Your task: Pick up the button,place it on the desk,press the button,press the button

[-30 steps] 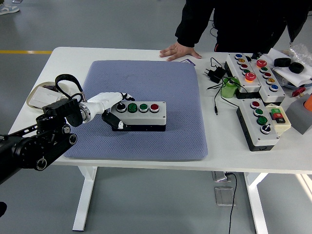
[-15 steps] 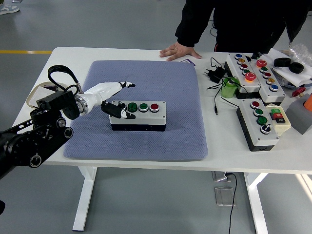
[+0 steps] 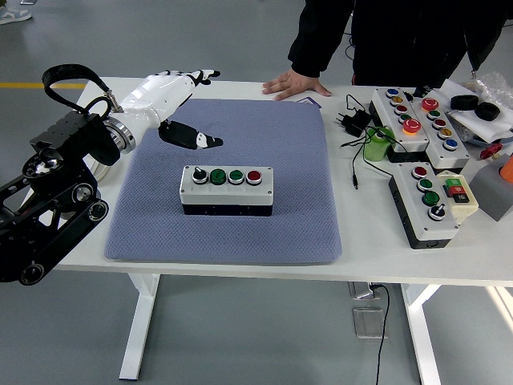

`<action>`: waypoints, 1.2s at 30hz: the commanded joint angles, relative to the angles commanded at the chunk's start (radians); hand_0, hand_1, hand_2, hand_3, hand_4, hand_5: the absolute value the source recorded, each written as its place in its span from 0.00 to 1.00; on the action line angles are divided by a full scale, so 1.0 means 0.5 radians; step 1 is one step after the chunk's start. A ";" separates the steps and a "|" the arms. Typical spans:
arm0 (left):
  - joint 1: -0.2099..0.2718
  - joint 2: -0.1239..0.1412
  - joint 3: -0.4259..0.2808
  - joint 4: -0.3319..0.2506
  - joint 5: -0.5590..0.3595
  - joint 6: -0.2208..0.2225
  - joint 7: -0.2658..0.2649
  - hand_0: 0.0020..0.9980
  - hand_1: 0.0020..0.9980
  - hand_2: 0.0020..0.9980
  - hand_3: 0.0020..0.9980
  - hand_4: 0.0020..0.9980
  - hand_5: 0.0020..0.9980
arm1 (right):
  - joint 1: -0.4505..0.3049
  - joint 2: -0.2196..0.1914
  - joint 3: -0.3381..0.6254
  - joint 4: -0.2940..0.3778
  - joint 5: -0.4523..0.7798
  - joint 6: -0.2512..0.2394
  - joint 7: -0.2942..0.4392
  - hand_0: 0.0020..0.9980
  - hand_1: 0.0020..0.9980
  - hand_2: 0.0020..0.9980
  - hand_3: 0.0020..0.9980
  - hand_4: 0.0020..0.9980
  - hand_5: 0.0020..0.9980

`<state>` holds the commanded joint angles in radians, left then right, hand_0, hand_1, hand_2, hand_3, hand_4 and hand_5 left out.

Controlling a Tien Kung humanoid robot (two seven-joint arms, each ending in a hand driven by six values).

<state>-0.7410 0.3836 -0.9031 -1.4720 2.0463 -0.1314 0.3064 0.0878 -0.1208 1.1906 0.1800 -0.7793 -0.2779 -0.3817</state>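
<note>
Head view shows the button box (image 3: 227,191) lying flat on the blue mat (image 3: 304,224), in the mat's middle, with its black knob, two green buttons and one red button facing up. Nothing holds it. The left hand (image 3: 178,108) hangs above the mat's far left part, well apart from the box, fingers loosely spread and grasping nothing. The right hand is not in view. Placing looks done, so the step in hand is probably the pressing. That calls for bringing the hand down over the box, extending one fingertip over a single button cap and pushing straight down. At the table's far side a person's hand (image 3: 295,83) rests flat on the white table (image 3: 361,249).
</note>
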 joint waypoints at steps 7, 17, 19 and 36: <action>0.009 0.000 0.075 -0.163 0.061 -0.315 0.239 0.05 0.07 0.12 0.84 0.55 0.01 | 0.001 0.002 0.001 0.000 -0.002 0.000 -0.001 0.64 0.51 0.55 0.59 0.25 0.36; 0.047 0.004 0.138 -0.233 0.054 -0.434 0.326 0.01 0.00 0.04 0.81 0.43 0.00 | 0.001 0.003 0.002 0.000 0.000 0.000 0.002 0.64 0.51 0.55 0.59 0.25 0.36; 0.046 0.003 0.153 -0.234 0.024 -0.444 0.326 0.01 0.00 0.04 0.81 0.43 0.00 | 0.001 0.003 0.003 0.000 -0.001 0.001 0.002 0.64 0.51 0.55 0.59 0.25 0.36; -0.014 -0.136 0.343 -0.080 -0.155 -0.401 0.313 0.01 0.00 0.04 0.81 0.44 0.00 | -0.018 0.003 -0.007 0.000 0.015 -0.002 -0.003 0.64 0.51 0.55 0.59 0.25 0.36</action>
<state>-0.7480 0.3154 -0.7318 -1.5119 1.9688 -0.3320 0.4630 0.0786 -0.1191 1.1871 0.1800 -0.7720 -0.2790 -0.3834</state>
